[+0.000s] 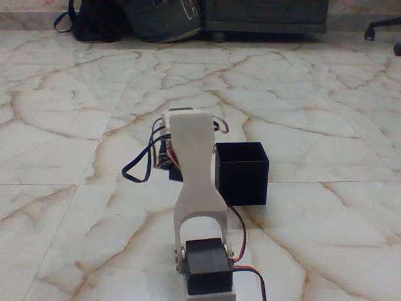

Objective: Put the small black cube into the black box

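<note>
The black box point(242, 174) stands open-topped on the marble floor, just right of the arm. My white upper link point(193, 169) rises in front of the camera and covers the gripper end behind it. Wires and a dark wrist part point(163, 155) peek out on the link's left side. Low at that left edge sits a small dark shape point(176, 174); I cannot tell whether it is the small black cube or part of the gripper. The fingers are hidden.
A black servo block point(208, 266) sits at the arm's base near the bottom edge. Bags point(135, 19) and dark furniture point(266, 15) line the far wall. A chair's wheeled foot point(382, 28) shows at the far right. Open marble floor lies all around.
</note>
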`<action>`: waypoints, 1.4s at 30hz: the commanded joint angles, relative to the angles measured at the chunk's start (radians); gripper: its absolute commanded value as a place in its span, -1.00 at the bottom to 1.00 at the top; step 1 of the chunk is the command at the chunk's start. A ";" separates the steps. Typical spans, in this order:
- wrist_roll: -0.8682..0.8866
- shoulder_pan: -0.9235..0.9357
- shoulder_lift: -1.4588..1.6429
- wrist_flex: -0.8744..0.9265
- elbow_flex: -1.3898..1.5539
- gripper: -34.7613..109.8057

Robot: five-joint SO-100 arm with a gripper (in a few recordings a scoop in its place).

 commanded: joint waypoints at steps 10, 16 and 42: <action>-0.153 0.140 -0.138 -0.330 -0.307 -0.51; -0.304 0.241 -0.279 -0.581 -0.359 -0.51; -0.321 0.255 -0.268 -0.687 -0.364 -0.43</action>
